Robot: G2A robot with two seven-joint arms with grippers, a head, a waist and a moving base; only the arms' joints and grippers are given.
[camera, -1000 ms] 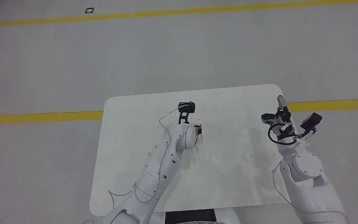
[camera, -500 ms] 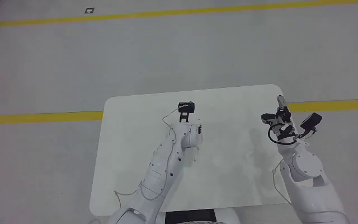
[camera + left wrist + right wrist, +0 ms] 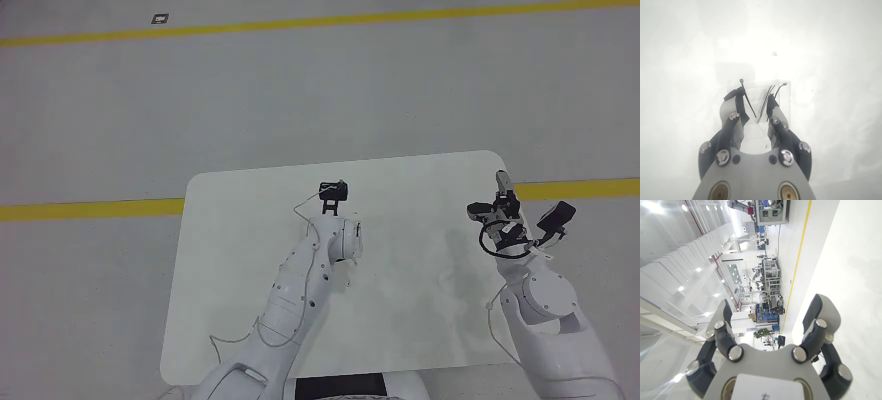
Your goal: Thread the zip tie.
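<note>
**Top view**
- Counter (image 3: 420, 300): white, with rounded corners, in the lower middle of the frame.
- Left tool (image 3: 330, 192): upper centre of the counter, near its far edge. You cannot judge its opening from here.
- Right tool (image 3: 502, 192): at the counter's right edge, well apart from the left tool.

**Left wrist view**
- Left tool (image 3: 753, 97): jaws stand partly apart, and the fingers (image 3: 740, 106) are wrapped in black tape. They are not closed on anything.
- Zip ties (image 3: 748, 103): several thin black ties lean at angles between the two fingers. You will see two heads sticking up past the fingertips. One tie runs close along a taped finger, but you cannot tell whether they touch.
- Clear holder (image 3: 786, 102): a transparent box on the counter, with the ties at or inside it.
- Speck (image 3: 774, 53): small and pale, on the counter beyond the holder.

**Right wrist view**
- Right tool (image 3: 770, 304): spread wide and gripping nothing.
- Counter (image 3: 857, 266): its white surface lies just beside one finger.
- Yellow line (image 3: 800, 247): runs along the floor by the counter's edge, with a workshop hall beyond it.
</note>
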